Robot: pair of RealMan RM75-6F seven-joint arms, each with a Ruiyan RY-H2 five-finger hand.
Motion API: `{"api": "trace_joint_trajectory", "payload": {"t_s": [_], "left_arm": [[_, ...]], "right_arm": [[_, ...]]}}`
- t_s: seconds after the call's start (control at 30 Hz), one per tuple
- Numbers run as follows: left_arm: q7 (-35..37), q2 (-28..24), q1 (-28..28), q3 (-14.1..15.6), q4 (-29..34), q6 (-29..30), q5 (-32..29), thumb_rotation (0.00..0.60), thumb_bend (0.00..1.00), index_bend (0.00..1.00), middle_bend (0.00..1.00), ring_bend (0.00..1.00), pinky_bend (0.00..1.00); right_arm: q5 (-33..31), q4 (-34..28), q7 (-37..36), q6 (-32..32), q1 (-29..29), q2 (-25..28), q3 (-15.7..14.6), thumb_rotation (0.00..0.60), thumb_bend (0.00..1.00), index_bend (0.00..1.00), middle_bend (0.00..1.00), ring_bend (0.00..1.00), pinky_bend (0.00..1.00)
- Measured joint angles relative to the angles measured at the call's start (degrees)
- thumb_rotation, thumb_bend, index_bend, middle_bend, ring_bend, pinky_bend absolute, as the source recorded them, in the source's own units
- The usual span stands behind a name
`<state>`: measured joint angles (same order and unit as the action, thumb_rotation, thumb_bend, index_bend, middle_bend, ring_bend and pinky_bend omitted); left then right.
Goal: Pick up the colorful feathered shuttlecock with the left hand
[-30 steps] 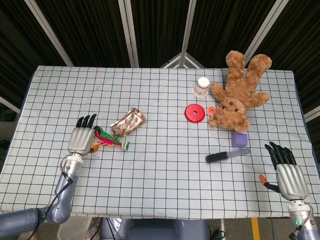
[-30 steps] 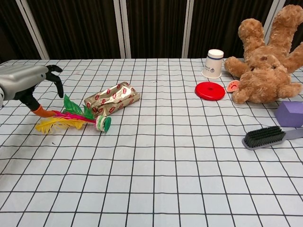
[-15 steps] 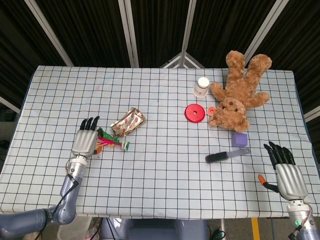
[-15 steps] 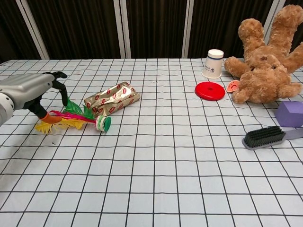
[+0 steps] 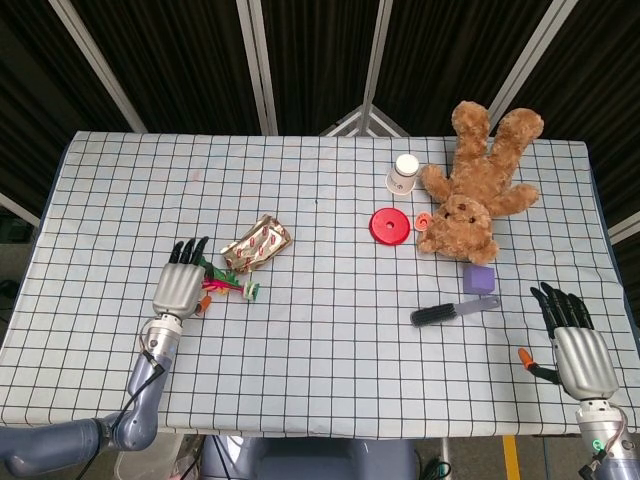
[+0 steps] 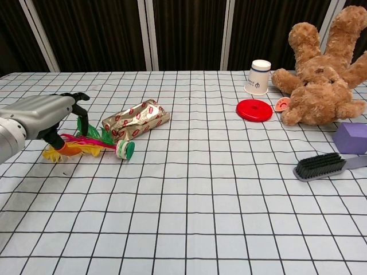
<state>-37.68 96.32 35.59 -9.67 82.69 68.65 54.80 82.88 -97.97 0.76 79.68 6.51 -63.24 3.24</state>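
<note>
Left hand [image 6: 43, 114] fingers [image 6: 80, 112]: spread, slightly curled downward, holding nothing. Fingertips hang over the feather end of the shuttlecock [image 6: 94, 144]; whether they touch the feathers cannot be told from either view. In the head view the left hand [image 5: 178, 287] covers only part of the feathers, with the rest and the base end showing at its 3 o'clock side.

Shuttlecock location: on the checked tablecloth [image 6: 200, 195], at the left-front part of the table, just beside a red-and-gold wrapped packet [image 6: 135, 120] that lies at its 1 o'clock in the chest view. The two look close to touching.

Orientation: lying on its side. Long axis runs roughly 9 to 3 o'clock in the chest view, feathers toward 9, green-and-white disc base toward 3.

Handling judgement: likely very light; feathers soft and springy, prone to slip or bend under a squeeze. The disc base is the stiff part. Best purchase looks to be the feather stem bundle just behind the base, pinched from above.

Right hand [image 5: 573, 342]: held above the table near its right-front edge, fingers extended, empty, well apart from everything.
</note>
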Motion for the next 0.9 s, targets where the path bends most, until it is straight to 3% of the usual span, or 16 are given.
{"api": "trace_joint_trajectory", "payload": {"t_s": [0.2, 0.5, 0.9], "left_arm": [[0.7, 1.6, 0.3, -0.3, -2.8, -0.7, 0.0, 0.6, 0.41, 0.51, 0.03, 0.0, 0.0], [2.0, 4.8, 1.0, -0.6, -7.1, -1.3, 1.2, 0.6, 0.57, 0.55, 0.04, 0.0, 0.0], [3.1, 2.8, 0.7, -1.3, -5.3, 0.5, 4.2, 0.6, 0.58, 0.56, 0.04, 0.0, 0.0]], "right_arm": [[0.1, -0.2, 0.1, -0.1, 0.0, -0.1, -0.1, 0.6, 0.34, 0.0, 0.0, 0.0, 0.0], [-0.2, 0.0, -0.7, -0.3, 0.0, 0.2, 0.0, 0.6, 0.34, 0.0, 0.0, 0.0, 0.0], [-0.3, -0.2, -0.8, 0.1, -0.3, 0.4, 0.1, 0.6, 0.34, 0.0, 0.0, 0.0, 0.0]]}}
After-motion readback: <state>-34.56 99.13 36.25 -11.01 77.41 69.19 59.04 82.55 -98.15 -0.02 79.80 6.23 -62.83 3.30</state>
